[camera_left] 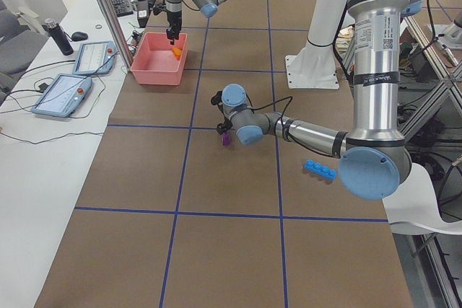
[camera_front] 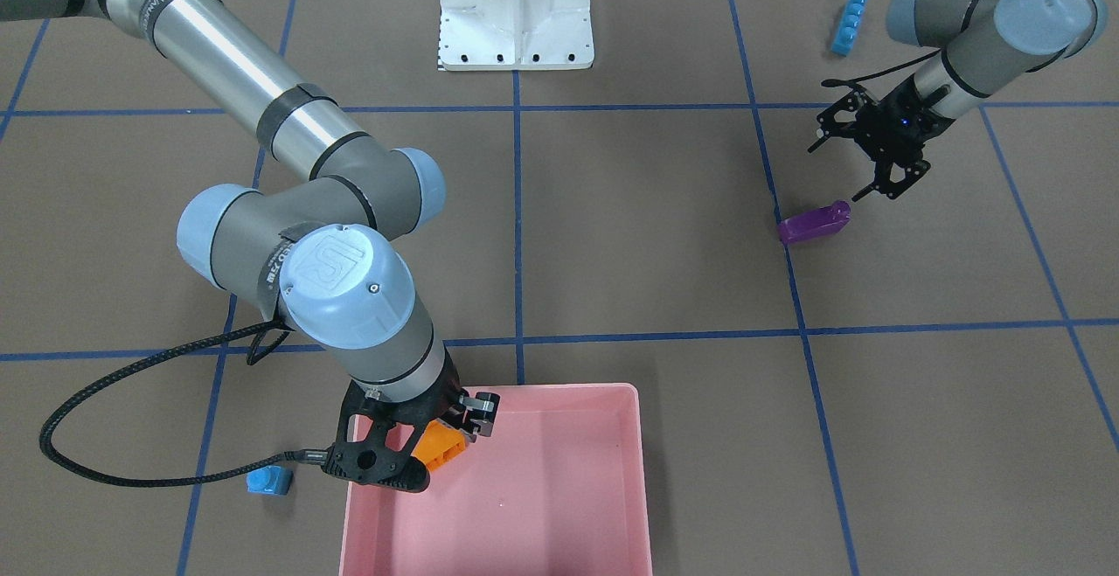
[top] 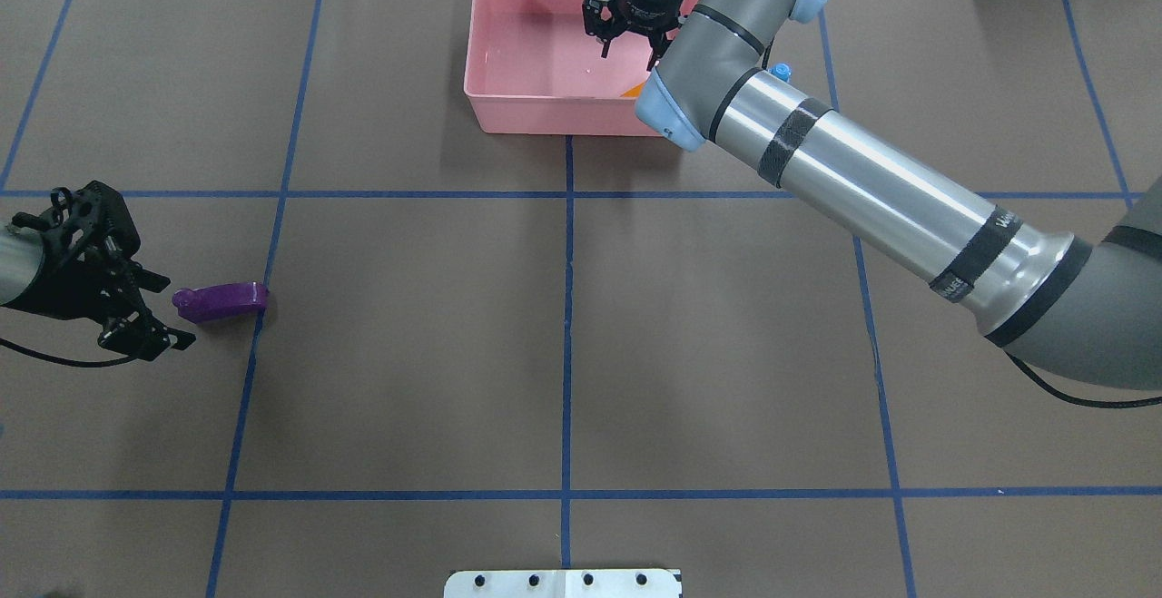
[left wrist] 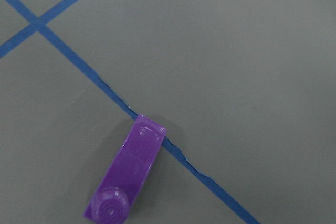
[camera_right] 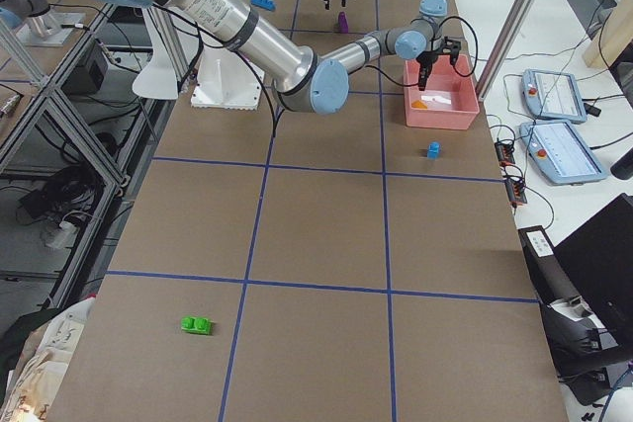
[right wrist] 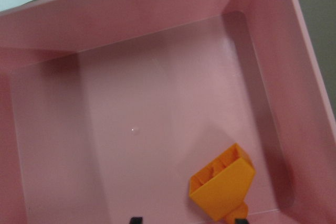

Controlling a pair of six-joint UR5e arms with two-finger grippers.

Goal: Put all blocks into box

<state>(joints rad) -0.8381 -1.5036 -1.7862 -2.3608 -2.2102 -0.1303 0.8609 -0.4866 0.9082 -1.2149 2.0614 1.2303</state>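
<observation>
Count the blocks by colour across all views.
Orange: 1, the wedge
Blue: 2, the small cube and the long bar
Purple: 1, the sloped piece
Green: 1, the brick
Total: 5

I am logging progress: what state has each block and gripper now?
orange wedge: inside the box
small blue cube: on table, beside box
purple sloped piece: on table
long blue bar: on table
green brick: on table
left gripper: open, empty
right gripper: open, above box
</observation>
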